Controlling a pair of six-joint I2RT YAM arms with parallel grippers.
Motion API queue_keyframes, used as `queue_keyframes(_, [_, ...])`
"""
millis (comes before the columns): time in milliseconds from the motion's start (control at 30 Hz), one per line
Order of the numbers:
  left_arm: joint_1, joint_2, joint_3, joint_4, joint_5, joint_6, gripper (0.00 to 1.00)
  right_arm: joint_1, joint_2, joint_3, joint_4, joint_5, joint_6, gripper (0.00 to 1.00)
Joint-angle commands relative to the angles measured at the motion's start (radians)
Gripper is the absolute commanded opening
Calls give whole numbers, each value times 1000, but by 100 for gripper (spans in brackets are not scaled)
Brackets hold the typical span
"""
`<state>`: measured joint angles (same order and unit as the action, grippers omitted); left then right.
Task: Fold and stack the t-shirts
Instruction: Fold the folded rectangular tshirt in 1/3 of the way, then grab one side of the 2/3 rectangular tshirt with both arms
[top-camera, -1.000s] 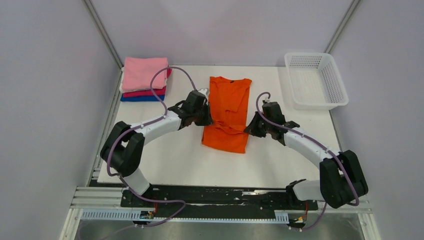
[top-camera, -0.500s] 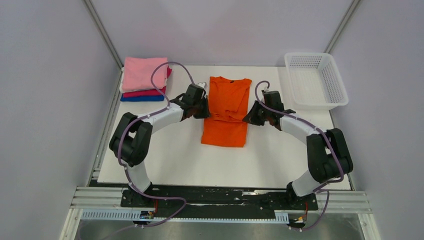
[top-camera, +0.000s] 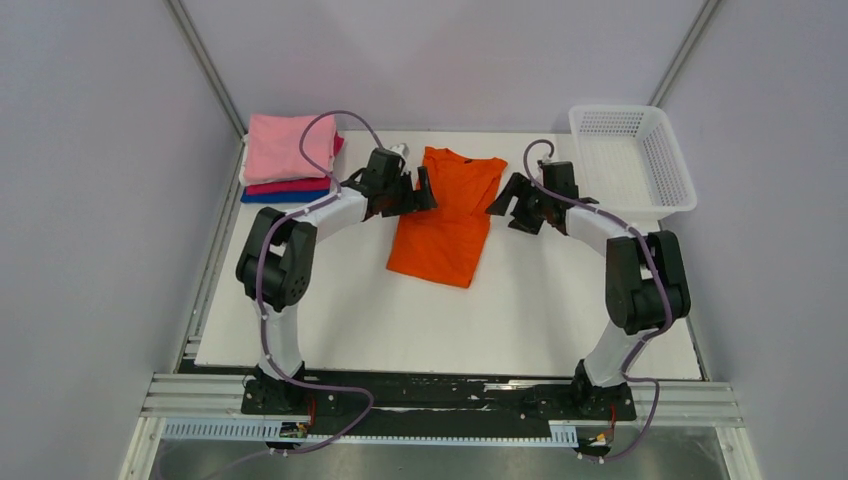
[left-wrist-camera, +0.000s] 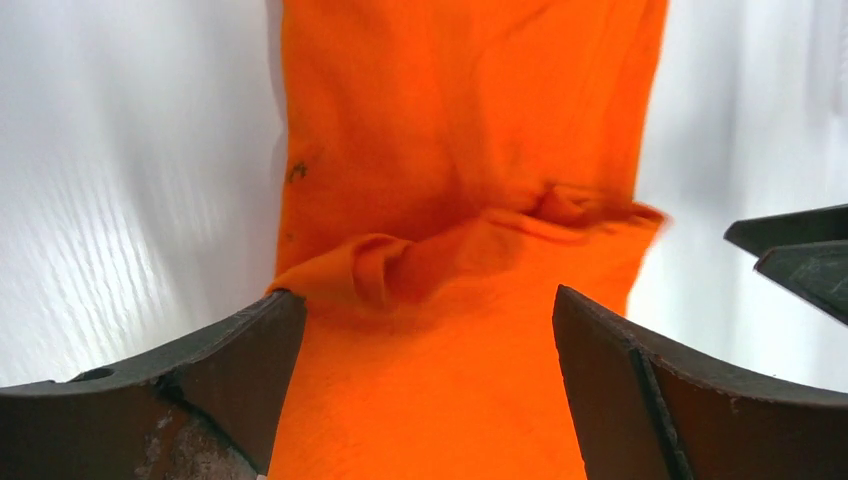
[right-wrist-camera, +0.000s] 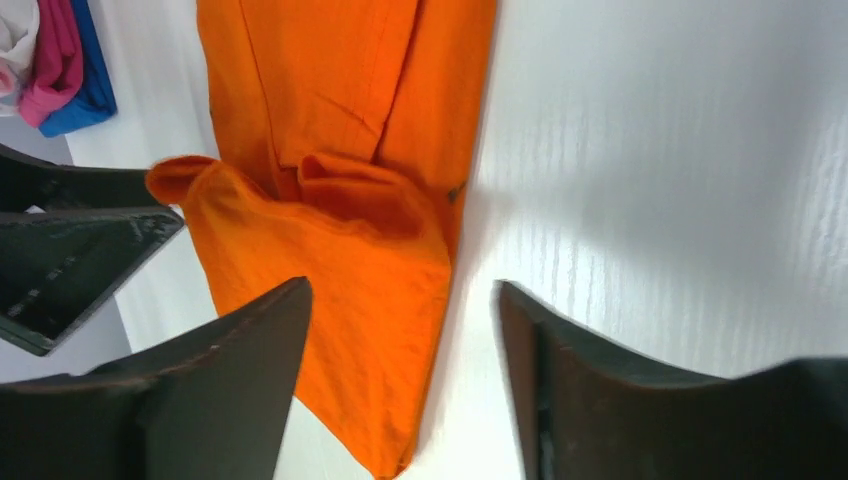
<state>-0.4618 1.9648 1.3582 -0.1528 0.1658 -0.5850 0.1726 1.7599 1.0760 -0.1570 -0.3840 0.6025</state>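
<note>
The orange tee (top-camera: 445, 215) lies folded narrow near the counter's (top-camera: 550, 300) far edge. The left hand (top-camera: 425, 190) and right hand (top-camera: 503, 202) flank it, both spread wide.

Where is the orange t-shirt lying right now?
In the top view, the orange t-shirt lies on the table between the left hand and right hand, both open.

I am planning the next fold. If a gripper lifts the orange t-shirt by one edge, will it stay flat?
Probably not; it should hang limp, since the orange t-shirt bunches into soft wrinkles at its fold. It looks thin and light, so pushing would likely crumple it rather than slide it.
</note>
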Motion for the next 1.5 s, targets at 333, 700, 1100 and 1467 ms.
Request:
queue_keyframes(333, [22,-321,-207,-4,6,52,100,88,-257,-188,-11,24,-76,100])
queue_keyframes(700, [22,-540,-575,-37,-58,-26,99,311,-306,-340,1,85,123,86])
queue_keyframes(1100, [22,-410,-589,56,-86,-45,82,377,-215,-373,82,200,199,63])
queue_keyframes(1467, [20,-293,-591,145,39,-69,34,396,-150,-384,110,161,216,19])
